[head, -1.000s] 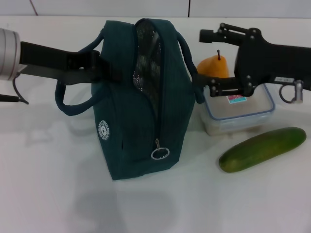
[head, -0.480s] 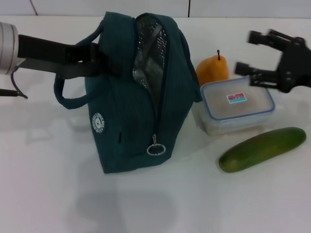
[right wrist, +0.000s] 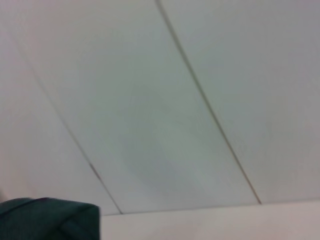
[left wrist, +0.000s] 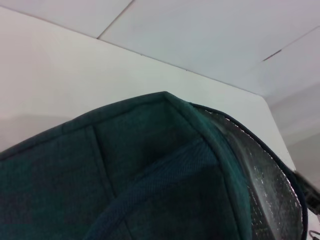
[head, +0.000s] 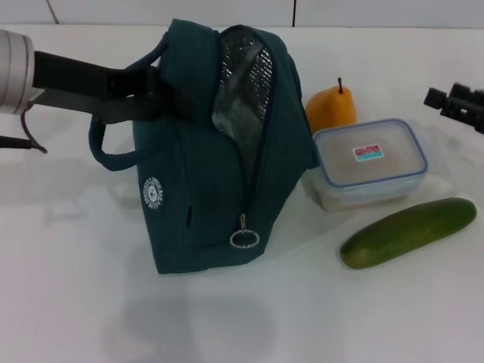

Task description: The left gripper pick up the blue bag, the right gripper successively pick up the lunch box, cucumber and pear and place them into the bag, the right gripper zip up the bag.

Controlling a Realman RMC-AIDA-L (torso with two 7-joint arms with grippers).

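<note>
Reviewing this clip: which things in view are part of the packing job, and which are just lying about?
Part of the job:
- blue bag, top unzipped, held by the left gripper
- lunch box
- cucumber
- pear
- right gripper, off at the table's right edge

Just lying about:
- nothing else on the white table

A plain white bench (head: 227, 318) filled the head view, its surface smooth and matte, marked only by soft grey shadows. Behind the bench rose a pale wall (head: 166, 11) of large panels, divided by thin dark seams; one slanted seam showed at the wall's left end and one upright seam nearer the middle. A thin black cable (head: 19, 140) curved above the bench near its left edge. In the left wrist view the same bench (left wrist: 55, 75) met the panelled wall (left wrist: 210, 35) along a faint line. The right wrist view showed mostly the wall (right wrist: 165, 100), crossed by two diagonal seams.
</note>
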